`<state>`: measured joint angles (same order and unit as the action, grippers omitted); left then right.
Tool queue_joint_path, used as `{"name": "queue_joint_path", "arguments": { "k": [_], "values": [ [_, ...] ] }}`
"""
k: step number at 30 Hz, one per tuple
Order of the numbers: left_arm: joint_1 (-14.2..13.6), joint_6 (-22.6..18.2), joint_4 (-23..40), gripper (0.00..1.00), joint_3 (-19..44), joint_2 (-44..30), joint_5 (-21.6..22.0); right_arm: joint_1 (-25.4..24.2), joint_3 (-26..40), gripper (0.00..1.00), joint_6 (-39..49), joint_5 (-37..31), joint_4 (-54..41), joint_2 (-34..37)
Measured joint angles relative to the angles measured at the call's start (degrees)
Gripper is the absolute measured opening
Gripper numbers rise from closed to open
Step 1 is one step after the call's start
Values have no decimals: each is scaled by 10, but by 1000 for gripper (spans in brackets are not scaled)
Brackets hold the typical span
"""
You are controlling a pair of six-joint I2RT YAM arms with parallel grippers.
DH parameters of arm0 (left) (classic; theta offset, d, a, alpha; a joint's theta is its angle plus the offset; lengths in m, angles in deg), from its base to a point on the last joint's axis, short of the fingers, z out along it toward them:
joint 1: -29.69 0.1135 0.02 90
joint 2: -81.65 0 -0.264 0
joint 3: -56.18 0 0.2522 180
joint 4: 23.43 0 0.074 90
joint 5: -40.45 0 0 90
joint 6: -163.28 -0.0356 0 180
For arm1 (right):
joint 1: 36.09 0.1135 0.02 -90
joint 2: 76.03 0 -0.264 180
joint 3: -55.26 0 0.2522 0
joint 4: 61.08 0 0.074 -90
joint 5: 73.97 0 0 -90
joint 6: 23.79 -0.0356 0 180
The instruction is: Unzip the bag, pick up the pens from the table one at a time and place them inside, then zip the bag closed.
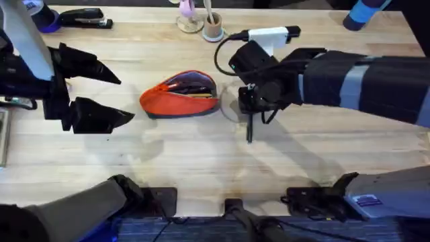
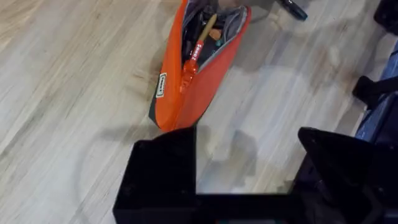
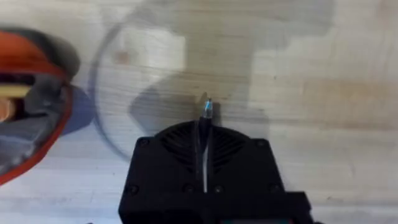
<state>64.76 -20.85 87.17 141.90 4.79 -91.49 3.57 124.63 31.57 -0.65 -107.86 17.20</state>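
**One pen in the right claw, pouch open mid-table**

Start at your left: the left gripper (image 1: 111, 97) hangs over the table (image 1: 201, 158) with its two black fingers spread wide apart and nothing between them. It sits well to the left of the bag (image 1: 180, 95), pointing toward it. From the left wrist camera you see the bag (image 2: 196, 68) lying just beyond the fingertips, not touching them.

In the middle you have one bag, orange with a dark lower edge, lying on its side. Its zip is open and you can make out contents inside the mouth, though you cannot count them.

Just right of the bag, the right gripper (image 1: 249, 107) is closed on one pen (image 1: 250, 129), which hangs down from the fingers, its lower end at or close to the wood. In the right wrist view the pen (image 3: 206, 115) is pinched between the two pads, tip outward.

At the back edge you can count one black stapler (image 1: 84, 18) and one small cup of sticks (image 1: 213, 25).
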Motion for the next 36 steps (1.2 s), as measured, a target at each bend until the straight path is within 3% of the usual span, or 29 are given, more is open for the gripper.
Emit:
{"name": "queue_joint_path", "arguments": {
  "k": [15, 25, 36],
  "values": [
    [0, 0, 0, 993, 0, 0, 0, 1, 96, 31, 245, 0, 6, -47],
    [0, 0, 0, 994, 0, 0, 0, 1, 111, 31, 377, 9, 96, -47],
    [0, 0, 0, 993, 0, 0, 0, 1, 111, 31, 540, 195, 208, -47]
  ]
}}
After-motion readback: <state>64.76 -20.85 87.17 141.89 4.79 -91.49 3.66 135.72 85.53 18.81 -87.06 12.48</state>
